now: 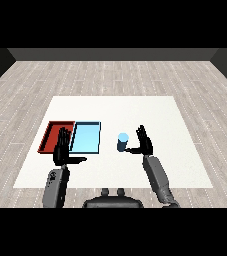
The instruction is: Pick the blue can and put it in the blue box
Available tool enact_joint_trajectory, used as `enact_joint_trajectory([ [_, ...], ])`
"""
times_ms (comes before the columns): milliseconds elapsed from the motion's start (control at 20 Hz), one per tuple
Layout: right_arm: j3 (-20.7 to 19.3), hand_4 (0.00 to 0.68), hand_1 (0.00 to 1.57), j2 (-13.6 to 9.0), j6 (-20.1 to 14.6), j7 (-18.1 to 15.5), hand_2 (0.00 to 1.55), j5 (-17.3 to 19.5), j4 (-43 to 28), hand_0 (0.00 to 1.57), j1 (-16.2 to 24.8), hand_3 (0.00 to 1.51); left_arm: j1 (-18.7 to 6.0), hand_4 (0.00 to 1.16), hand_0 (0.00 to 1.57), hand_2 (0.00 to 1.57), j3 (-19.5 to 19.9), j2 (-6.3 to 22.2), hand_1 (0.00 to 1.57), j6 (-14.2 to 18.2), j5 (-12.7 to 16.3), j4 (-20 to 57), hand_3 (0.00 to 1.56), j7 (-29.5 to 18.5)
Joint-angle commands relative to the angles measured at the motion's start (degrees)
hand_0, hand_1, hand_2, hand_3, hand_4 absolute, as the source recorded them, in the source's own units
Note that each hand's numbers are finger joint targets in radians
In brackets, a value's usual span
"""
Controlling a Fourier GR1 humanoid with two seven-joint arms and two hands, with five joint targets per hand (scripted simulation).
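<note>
A floor of pale grey wood-look planks [30, 90] stretches to a dark back wall, and on it stands the white desk [135, 110] — a flat, smooth, matte rectangle with no markings.

On the desk's left part two shallow rectangular trays lie side by side, their long edges touching or nearly so. The red tray [52, 131] is on the left, with a darker rim and a plain red floor; the light blue tray [87, 134] is just to its right, with a thin darker blue rim and a glossy pale bottom. Neither carries any label or writing that can be read.

Two grey forearms come in from the lower corners. The left hand [61, 150] is black and hovers over the near edge of the red tray, its fingers straight and pointing away, thumb stuck out toward the right, holding nothing. The right hand [145, 145] stands upright near the middle of the desk, palm facing left, fingers spread and straight, thumb reaching toward the can without closing on it.

The blue can [122, 142] — a small upright cylinder with a pale top and darker blue side — stands on the bare desk, just beside the right hand's thumb and to the right of the light blue tray, apart from it. No print on it can be made out.
</note>
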Motion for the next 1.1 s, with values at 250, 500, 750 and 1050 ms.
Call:
enact_joint_trajectory([
  [250,0.0,0.0,0.0,0.3,1.1,-2.1,0.0,-0.3,5.5,0.0,-1.7,0.0,-0.2,0.0,0.0,0.0,0.2,0.1,0.0,1.1,-0.4,-1.1,0.0,0.8],
  [500,1.8,0.0,0.0,0.3,-0.2,-2.2,0.0,-2.6,8.5,0.0,-4.9,0.0,-1.4,0.0,0.0,0.0,1.1,0.7,0.0,0.6,-0.4,2.2,0.0,-0.8],
  [750,0.8,0.0,0.0,0.3,2.7,-9.9,0.0,-3.9,17.8,0.0,-6.6,0.0,-4.1,0.0,0.0,0.0,2.6,1.3,0.0,-0.8,1.7,5.1,0.0,-1.1],
  [1050,6.6,0.0,0.0,0.3,-1.7,-7.7,0.0,-6.3,16.1,0.0,-7.9,0.0,2.4,0.0,0.0,0.0,0.2,1.1,0.0,-1.3,0.7,-2.4,0.0,0.5],
])
